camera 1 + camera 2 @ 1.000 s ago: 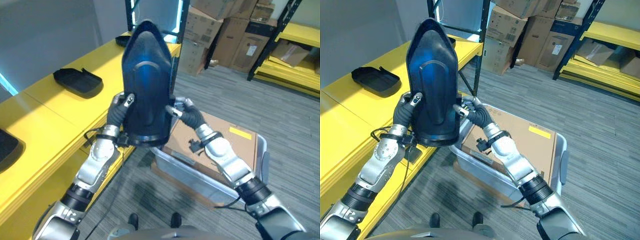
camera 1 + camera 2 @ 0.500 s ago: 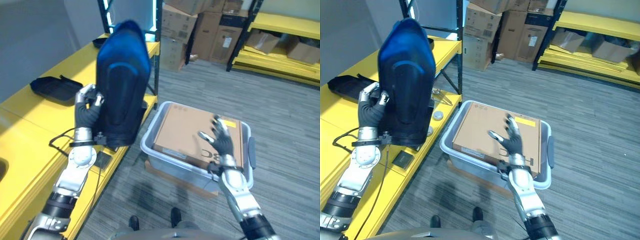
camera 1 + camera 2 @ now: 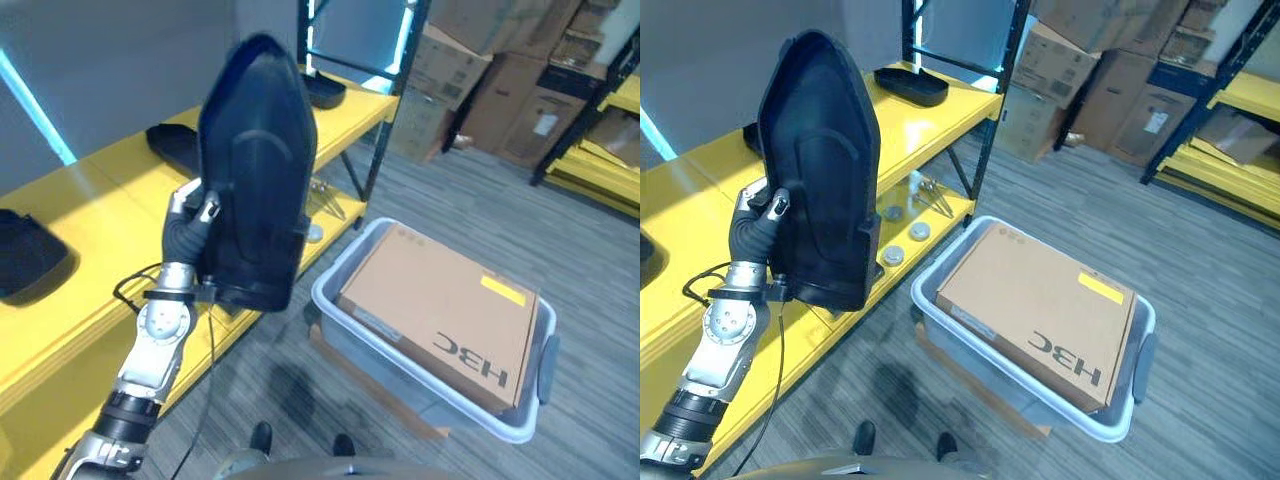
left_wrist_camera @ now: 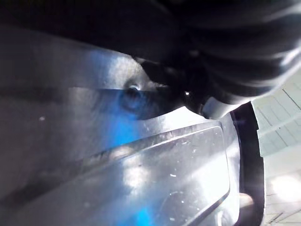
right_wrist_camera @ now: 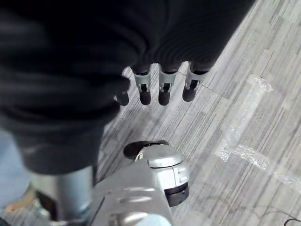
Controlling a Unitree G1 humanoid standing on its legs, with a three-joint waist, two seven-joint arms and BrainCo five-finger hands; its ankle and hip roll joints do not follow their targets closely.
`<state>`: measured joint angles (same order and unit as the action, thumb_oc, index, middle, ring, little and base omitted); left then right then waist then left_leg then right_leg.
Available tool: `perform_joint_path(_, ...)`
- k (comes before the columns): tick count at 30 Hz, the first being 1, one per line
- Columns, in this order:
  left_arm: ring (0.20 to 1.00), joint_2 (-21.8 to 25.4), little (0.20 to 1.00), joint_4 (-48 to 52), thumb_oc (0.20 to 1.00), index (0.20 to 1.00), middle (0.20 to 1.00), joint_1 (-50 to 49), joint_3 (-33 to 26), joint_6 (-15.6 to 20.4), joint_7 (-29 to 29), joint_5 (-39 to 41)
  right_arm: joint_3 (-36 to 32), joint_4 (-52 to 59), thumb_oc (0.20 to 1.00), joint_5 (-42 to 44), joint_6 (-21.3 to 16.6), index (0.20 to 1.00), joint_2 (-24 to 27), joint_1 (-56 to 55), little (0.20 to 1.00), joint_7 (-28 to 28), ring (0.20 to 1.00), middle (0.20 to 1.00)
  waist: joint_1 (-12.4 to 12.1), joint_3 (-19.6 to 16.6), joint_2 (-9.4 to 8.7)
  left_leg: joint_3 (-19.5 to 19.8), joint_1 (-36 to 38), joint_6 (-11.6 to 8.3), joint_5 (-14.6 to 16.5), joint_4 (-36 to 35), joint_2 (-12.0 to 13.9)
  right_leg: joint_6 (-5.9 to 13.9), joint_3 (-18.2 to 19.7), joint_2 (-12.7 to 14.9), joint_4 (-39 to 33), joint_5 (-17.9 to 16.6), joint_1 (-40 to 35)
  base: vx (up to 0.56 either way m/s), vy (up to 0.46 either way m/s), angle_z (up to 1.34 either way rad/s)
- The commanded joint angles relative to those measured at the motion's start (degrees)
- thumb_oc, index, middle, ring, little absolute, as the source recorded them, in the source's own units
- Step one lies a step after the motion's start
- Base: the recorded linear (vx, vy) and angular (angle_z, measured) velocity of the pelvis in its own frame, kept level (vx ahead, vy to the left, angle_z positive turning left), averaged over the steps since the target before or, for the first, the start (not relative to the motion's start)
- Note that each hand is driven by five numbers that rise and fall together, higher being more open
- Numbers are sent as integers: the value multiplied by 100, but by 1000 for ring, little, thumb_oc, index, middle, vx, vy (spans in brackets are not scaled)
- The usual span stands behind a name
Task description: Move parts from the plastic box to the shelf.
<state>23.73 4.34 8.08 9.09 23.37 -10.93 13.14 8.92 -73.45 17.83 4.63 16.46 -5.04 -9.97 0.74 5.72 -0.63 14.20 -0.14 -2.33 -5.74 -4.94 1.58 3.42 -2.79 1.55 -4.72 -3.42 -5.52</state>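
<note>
Left eye view: the left hand [image 3: 188,232] sits left of centre, its fingers and thumb curled around the left edge of a large black moulded part [image 3: 257,178]. The part stands upright with its pointed end toward the top of the frame, raised above the front edge of the yellow shelf [image 3: 90,215], which runs along the left side. Three more black parts lie on the shelf: one at the left edge [image 3: 28,252], one partly hidden behind the held part [image 3: 172,148], and one at upper centre [image 3: 325,92]. At lower right, the grey plastic box [image 3: 340,320] rests on a cardboard box with a brown cardboard carton [image 3: 445,315] lying flat across its opening.

Right eye view: the same arrangement. The held part occupies the upper left, the left hand grips it at the left edge, and the plastic box with the carton lies at lower centre-right. Small round items [image 3: 902,244] lie on the lower shelf level, just right of the held part's bottom edge.

Left wrist view: the glossy dark surface of the held part spans the frame, pressed close against the hand's cover at the top.

Right wrist view: the right hand [image 5: 162,87] shows at upper centre, fingers extended and relaxed, holding nothing, above grey floor planks [image 5: 263,155].
</note>
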Motion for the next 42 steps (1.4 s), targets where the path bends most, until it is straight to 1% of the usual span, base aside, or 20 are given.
perform_joint_path(1,200,82,200,556,200,200,200,531,-397,-15,-96,184,110,12,1000,-137,771,1000,-115,252,1000,-225,1000,1000,-139,140,-57,-233,184,94,77,-6,-128,-22,89,163,337,7,135,13,-270,51)
perform_joint_path(3,200,68,200,651,200,200,200,463,-463,-68,-178,142,172,-99,1000,-385,880,1000,-138,327,1000,-198,1000,1000,-264,216,-9,-351,11,-69,-116,-6,-33,-24,-115,168,202,-33,83,-50,-121,39)
perform_joint_path(5,200,-9,200,841,200,200,200,425,-582,-169,-198,210,331,-168,1000,-723,826,1000,-128,532,1000,-119,1000,1000,-477,452,75,-827,-497,-349,-445,-1,142,26,-411,208,33,-14,-105,-94,-104,78)
perform_joint_path(9,200,-93,200,809,200,200,200,324,-660,-172,-119,161,564,-118,1000,-1057,964,1000,-36,797,1000,-40,1000,1000,-557,607,115,-1856,-714,-473,-601,211,456,28,-1159,280,-20,-4,-145,-160,-7,141)
perform_joint_path(12,200,-60,200,895,200,200,200,-63,-727,-113,-418,-114,531,-197,1000,-905,1204,1000,86,1015,1000,132,1000,1000,-602,510,3,-1925,-434,-336,-234,569,534,14,-1388,503,-10,-148,71,-160,190,88)
perform_joint_path(14,200,29,200,936,200,200,200,-299,-792,-124,-640,-24,478,-293,1000,-1147,1251,1000,214,1105,1000,141,1000,1000,-552,399,-16,-1900,-107,-326,-234,738,705,10,-1513,613,1,-240,227,-129,318,58)
perform_joint_path(20,200,65,200,971,200,200,200,-537,-630,-109,-527,435,512,-330,1000,-1354,1245,1000,303,1241,1000,79,1000,1000,-404,237,242,-2427,275,-767,-759,318,1495,164,-1896,904,-12,-260,232,-90,356,96)
perform_joint_path(21,200,55,200,962,200,200,200,-550,-592,-92,-508,446,527,-329,1000,-1404,1268,1000,303,1262,1000,62,1000,1000,-397,226,269,-2461,297,-795,-810,278,1518,188,-1918,942,-27,-278,221,-51,446,108)
perform_joint_path(23,200,49,200,975,200,200,200,-577,-507,-56,-489,409,532,-341,1000,-1463,1333,1000,299,1318,1000,67,1000,1000,-420,211,319,-2446,288,-792,-734,217,1451,263,-1916,1054,-27,-307,172,-32,385,114)
perform_joint_path(24,200,58,200,949,200,200,200,-607,-406,70,-296,553,548,-393,1000,-1564,1331,1000,260,1366,1000,125,1000,1000,-445,175,354,-2648,372,-762,-480,117,1308,430,-2027,1296,-27,-409,88,-26,445,76)
perform_joint_path(26,200,83,200,958,200,200,200,-605,-373,85,-202,594,533,-412,1000,-1596,1277,1000,228,1369,1000,191,1000,1000,-459,157,340,-2714,399,-714,-321,97,1213,514,-2071,1412,-23,-464,63,-6,396,41)
perform_joint_path(28,200,223,200,924,200,200,200,-526,-232,127,121,700,514,-375,1000,-1409,1093,1000,102,1404,1000,652,1000,1000,-540,140,321,-2743,419,-489,-13,101,904,686,-2136,1704,92,-612,-13,25,441,39)
perform_joint_path(32,200,399,200,992,200,200,200,-134,-36,-38,359,526,292,-115,1000,-820,847,1000,-11,1492,1000,1503,1000,1000,-571,260,247,-2695,394,-103,356,323,422,682,-2154,2257,742,-972,241,-2,336,13)
perform_joint_path(34,200,484,200,940,200,200,200,126,114,-95,256,511,220,26,1000,-865,772,1000,9,1496,1000,1709,1000,1000,-434,334,301,-2593,427,80,415,343,295,573,-1716,1964,1153,-747,477,34,364,-5)
perform_joint_path(35,200,540,200,890,200,200,200,293,237,-87,172,566,181,95,1000,-821,678,1000,13,1423,1000,1800,1000,1000,-261,347,354,-2390,440,193,430,297,185,459,-1354,1461,1257,-432,622,36,212,-3)
perform_joint_path(36,200,542,200,885,200,200,200,304,241,-84,168,571,177,98,1000,-821,677,1000,13,1423,1000,1801,1000,1000,-254,338,354,-2381,418,196,416,298,183,447,-1346,1442,1250,-436,641,73,304,-2)
perform_joint_path(37,200,545,200,859,200,200,200,449,349,-128,60,620,202,148,1000,-801,671,1000,7,1359,1000,1805,1000,1000,-103,329,347,-2243,431,287,443,237,4,353,-1107,924,1130,-168,668,48,160,21)
perform_joint_path(38,200,543,200,852,200,200,200,462,360,-128,41,637,207,154,1000,-810,693,1000,7,1347,1000,1802,1000,1000,-84,329,346,-2226,438,295,452,229,-15,343,-1092,873,1110,-143,658,110,253,51)
perform_joint_path(39,200,470,200,813,200,200,200,559,449,-150,-9,668,215,126,1000,-785,663,1000,45,1227,1000,1815,1000,1000,19,317,279,-2097,451,365,485,171,-253,220,-940,473,832,-117,578,89,132,56)
perform_joint_path(42,200,353,200,765,200,200,200,583,559,-110,0,628,156,58,1000,-751,658,1000,128,1052,1000,1738,1000,1000,170,286,236,-1827,473,422,478,92,-496,106,-566,75,467,-221,512,119,107,66)
